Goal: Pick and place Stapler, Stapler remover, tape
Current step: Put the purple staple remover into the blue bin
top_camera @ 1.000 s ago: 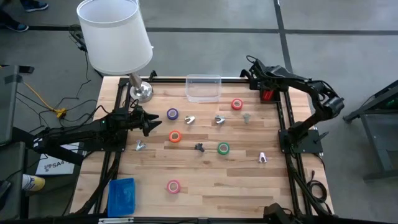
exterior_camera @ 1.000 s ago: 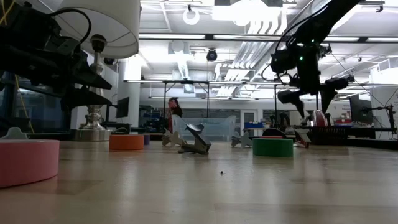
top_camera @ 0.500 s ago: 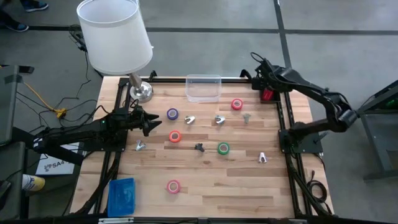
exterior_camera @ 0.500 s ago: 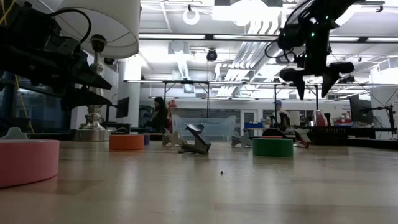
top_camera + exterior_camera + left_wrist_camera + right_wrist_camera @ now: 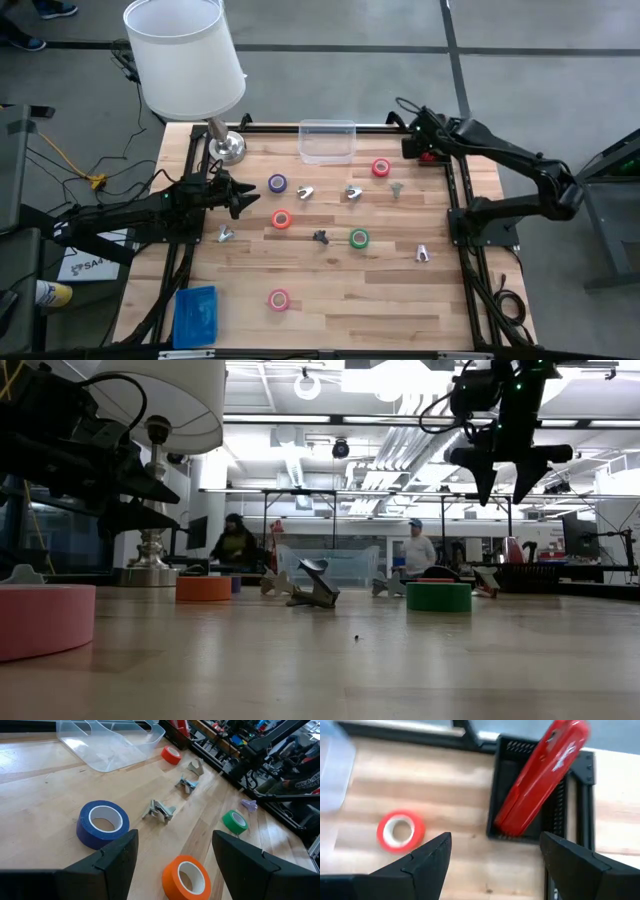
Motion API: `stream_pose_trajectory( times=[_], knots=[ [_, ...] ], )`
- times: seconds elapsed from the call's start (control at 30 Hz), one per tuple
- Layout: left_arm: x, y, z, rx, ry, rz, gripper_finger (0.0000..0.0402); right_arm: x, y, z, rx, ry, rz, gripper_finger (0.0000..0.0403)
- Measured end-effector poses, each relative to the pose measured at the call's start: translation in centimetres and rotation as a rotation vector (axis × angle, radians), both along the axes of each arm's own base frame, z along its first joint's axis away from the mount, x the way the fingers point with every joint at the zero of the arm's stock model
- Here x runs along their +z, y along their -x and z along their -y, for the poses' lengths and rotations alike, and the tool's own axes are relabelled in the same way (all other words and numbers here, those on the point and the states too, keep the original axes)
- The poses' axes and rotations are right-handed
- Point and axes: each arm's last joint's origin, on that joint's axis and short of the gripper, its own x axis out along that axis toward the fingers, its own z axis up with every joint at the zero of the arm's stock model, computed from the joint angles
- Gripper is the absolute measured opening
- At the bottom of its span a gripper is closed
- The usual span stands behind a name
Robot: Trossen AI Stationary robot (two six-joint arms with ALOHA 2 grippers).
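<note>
The right end effector (image 5: 492, 857), fingers spread wide and empty, hangs above the long red stapler (image 5: 540, 777) lying in a small black tray (image 5: 501, 785) at the wooden tabletop's (image 5: 330, 290) corner.

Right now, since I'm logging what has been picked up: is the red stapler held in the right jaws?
No: in the right wrist view the stapler lies in a black tray, beyond the open, empty right gripper.

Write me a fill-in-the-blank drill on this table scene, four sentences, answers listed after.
1. The red stapler lies in a small ____ tray.
2. The right pincer hangs above it with fingers ____.
3. The clear bin holds ____.
4. Nearest the left pincer lie a blue tape roll and an ____ one.

Answers: black; open; nothing; orange
</note>
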Motion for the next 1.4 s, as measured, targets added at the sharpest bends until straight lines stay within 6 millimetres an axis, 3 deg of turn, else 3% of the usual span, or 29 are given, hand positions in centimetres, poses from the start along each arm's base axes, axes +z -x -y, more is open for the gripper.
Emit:
stream_pose_trajectory(
  times=[0.57, 1.4],
  knots=[
    [0.0, 0.0, 0.0, 0.000, 0.000, 0.000, 0.0250, -0.4, -1.7, -4.5, 0.239, -0.145, -0.064, 0.0295],
    [0.0, 0.0, 0.0, -0.019, -0.066, -0.021, 0.0250, -0.7, -3.1, -11.1, 0.044, -0.325, 0.082, 0.0295]
  ],
)
